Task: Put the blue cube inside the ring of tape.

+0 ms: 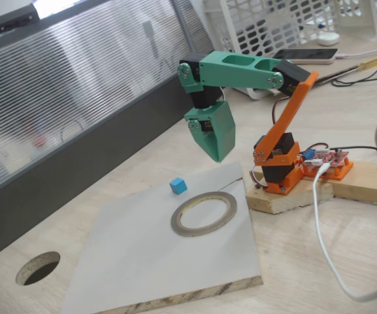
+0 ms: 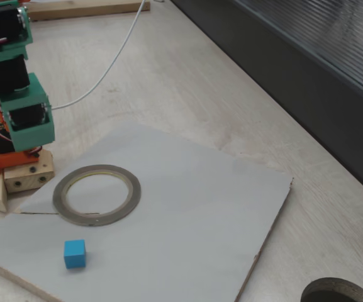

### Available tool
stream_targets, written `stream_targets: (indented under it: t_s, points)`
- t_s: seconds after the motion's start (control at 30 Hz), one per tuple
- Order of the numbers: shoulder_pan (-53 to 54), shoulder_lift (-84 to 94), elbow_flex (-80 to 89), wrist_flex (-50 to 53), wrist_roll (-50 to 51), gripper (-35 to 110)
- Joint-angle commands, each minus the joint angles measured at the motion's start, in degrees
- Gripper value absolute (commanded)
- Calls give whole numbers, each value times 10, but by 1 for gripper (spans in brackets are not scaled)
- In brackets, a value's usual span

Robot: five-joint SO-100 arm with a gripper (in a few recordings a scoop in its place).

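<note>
Overhead, closed empty jaws point(image 1: 218, 157) hover; blue cube point(image 1: 178, 186) sits beside ring of tape point(image 1: 204, 212).

The cube point(image 1: 178, 186) lies on the board point(image 1: 142, 261) just outside the ring of tape point(image 1: 204, 213), apart from it (nearer the board's far edge in that fixed view); the ring sits toward the board's corner beside the arm's base point(image 1: 278, 171).
</note>
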Motion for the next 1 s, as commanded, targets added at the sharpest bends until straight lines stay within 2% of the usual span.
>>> stream_targets:
  t_s: [0.0,0.13,0.33,0.97]
  points:
    - [18,2,-10,5,7,2]
    - [18,-14,-11,-1,4,2]
    - [18,-138,-42,-2,4,2]
    - [18,-544,-518,-2,3,2]
